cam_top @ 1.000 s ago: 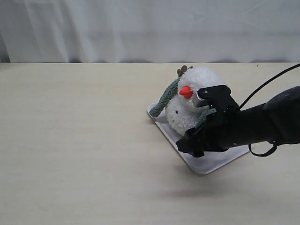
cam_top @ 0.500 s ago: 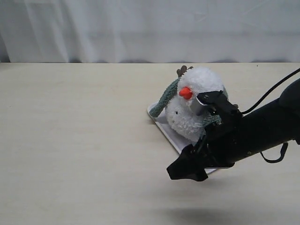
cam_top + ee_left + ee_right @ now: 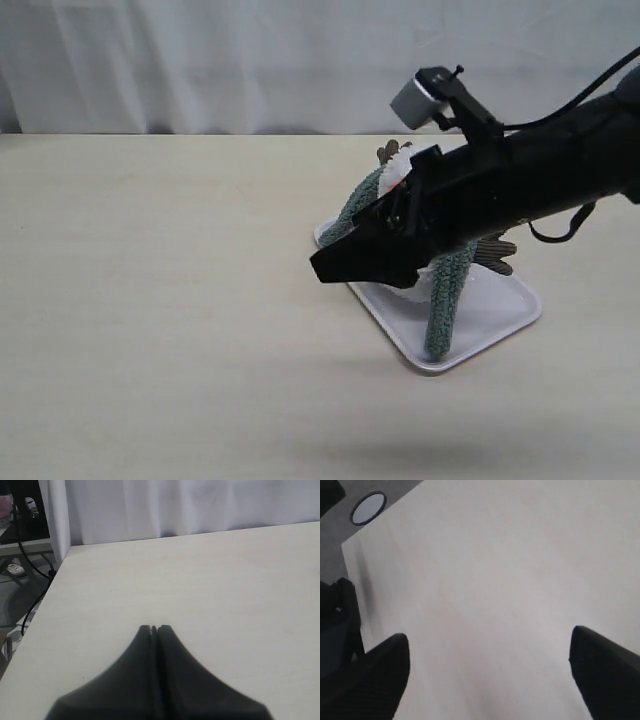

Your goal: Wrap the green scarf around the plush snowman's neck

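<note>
The right arm point(image 3: 540, 180) comes in from the right and slants down to the left, crossing in front of the snowman point(image 3: 404, 160). A small grey camera point(image 3: 413, 97) sits on top of its wrist. The right claw point(image 3: 335, 265) points left and downward, raised off the table point(image 3: 150, 300), seen against the tray's left end. The right wrist view shows its two fingers point(image 3: 380, 675) set wide apart with only bare tabletop between them. The left claw point(image 3: 154, 629) shows only in its own wrist view, well above the table. Its two fingers are pressed together with nothing between them.

There is one snowman, one green scarf point(image 3: 445, 295) and one white tray, all right of the table's middle. One arm shows in the exterior view. The snowman stands on the tray, mostly covered by the arm. A patch of white fluff shows above it, with one brown twig arm point(image 3: 388, 152) at the far side and another point(image 3: 497, 252) to the right. The neck is hidden, so how the scarf lies on it cannot be told. One stretch of the scarf slopes down the snowman's left side toward the tray's far left corner. The other end hangs down on the near side, its tip on the tray. A white curtain point(image 3: 250, 60) closes off the far edge.
</note>
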`<state>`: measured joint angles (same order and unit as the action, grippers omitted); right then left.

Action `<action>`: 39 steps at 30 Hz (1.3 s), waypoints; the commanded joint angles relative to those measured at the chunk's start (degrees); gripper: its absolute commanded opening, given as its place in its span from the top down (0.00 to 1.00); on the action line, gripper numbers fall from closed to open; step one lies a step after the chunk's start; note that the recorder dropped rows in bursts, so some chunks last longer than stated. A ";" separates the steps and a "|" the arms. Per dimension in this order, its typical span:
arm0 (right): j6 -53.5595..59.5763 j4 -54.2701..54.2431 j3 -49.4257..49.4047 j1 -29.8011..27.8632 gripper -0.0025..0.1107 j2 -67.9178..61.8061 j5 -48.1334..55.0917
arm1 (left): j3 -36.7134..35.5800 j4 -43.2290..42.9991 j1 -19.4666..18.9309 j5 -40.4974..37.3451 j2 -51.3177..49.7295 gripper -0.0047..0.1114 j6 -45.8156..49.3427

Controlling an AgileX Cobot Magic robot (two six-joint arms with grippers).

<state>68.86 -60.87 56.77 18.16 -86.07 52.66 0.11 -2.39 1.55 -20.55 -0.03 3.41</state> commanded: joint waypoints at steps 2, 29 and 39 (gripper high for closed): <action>-5.39 5.85 1.15 0.00 0.26 2.91 -11.02 | -0.11 0.01 0.45 0.73 0.03 0.96 0.17; -61.75 46.01 10.49 -16.20 0.91 -10.42 -23.77 | -0.11 0.01 0.45 0.62 0.03 0.96 0.17; -40.59 21.85 10.49 -16.06 0.94 -13.03 -28.02 | -0.11 0.01 0.45 0.83 0.03 0.96 0.17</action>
<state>23.77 -33.56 66.93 2.14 -97.61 26.83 0.11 -2.39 1.55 -20.55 -0.03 3.41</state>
